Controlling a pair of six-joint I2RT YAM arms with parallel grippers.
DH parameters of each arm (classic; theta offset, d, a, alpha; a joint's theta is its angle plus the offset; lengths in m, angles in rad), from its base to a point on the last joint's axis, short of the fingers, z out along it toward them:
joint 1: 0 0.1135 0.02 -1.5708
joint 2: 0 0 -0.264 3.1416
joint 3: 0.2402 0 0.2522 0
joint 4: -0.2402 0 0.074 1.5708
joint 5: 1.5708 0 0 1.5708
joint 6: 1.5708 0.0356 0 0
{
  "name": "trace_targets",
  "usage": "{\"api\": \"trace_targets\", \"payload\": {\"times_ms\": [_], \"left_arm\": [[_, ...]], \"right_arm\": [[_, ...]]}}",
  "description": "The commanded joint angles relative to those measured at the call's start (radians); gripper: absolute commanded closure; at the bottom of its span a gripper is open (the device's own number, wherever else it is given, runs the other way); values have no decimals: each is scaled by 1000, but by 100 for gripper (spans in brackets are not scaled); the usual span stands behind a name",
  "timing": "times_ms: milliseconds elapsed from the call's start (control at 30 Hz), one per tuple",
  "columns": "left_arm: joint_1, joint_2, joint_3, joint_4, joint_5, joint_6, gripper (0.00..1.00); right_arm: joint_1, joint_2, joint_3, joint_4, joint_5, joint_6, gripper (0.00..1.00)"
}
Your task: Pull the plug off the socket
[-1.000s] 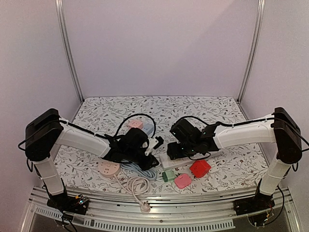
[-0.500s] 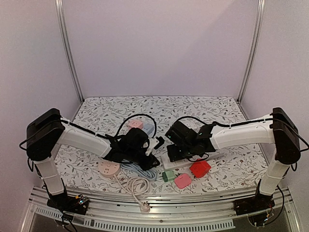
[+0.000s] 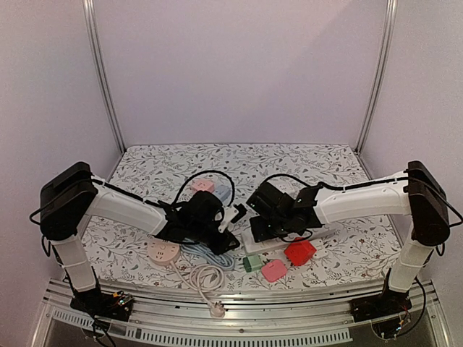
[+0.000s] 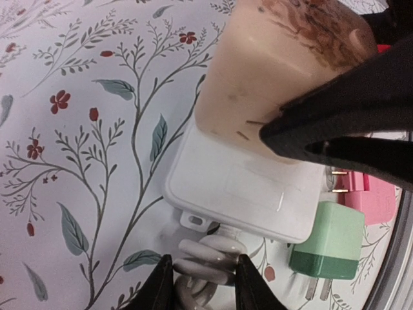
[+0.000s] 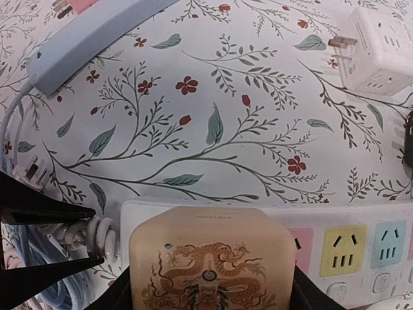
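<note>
The plug (image 5: 210,258), a blocky beige cube with no clear long axis, sits in the strip's (image 5: 335,248) end socket, beside the cord. Its prongs point down and its dragon face points up. The right gripper (image 5: 208,297) clasps its sides, and the left gripper (image 4: 204,287) pinches the strip's cord boot (image 5: 100,237). Both holds look set, so the pull seems next: straight up, square to the strip, with the left gripper pinning it down.

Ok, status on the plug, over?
Right gripper closed on tan plug. Plug seated in white power strip, not out yet. Left gripper pinching strip's cord. Green adapter beside strip, near plug.
</note>
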Motion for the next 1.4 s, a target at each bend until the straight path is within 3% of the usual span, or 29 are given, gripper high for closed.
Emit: {"api": "trace_targets", "payload": {"times_ms": [0,133,500,967,1367], "left_arm": [[11,50,-18,-103,-11,1,70],[11,50,-17,-103,-7,1,70],[13,53,-10,-115,-15,4,70],[13,62,4,-127,-15,1,71],[13,61,3,-129,-16,3,71]], "right_arm": [[-32,-44,-44,54,-42,33,60],[-74,-72,-97,115,-113,65,60],[-76,-84,-96,117,-120,64,61],[41,-8,52,-80,127,-12,62],[51,8,70,-90,146,-19,61]]}}
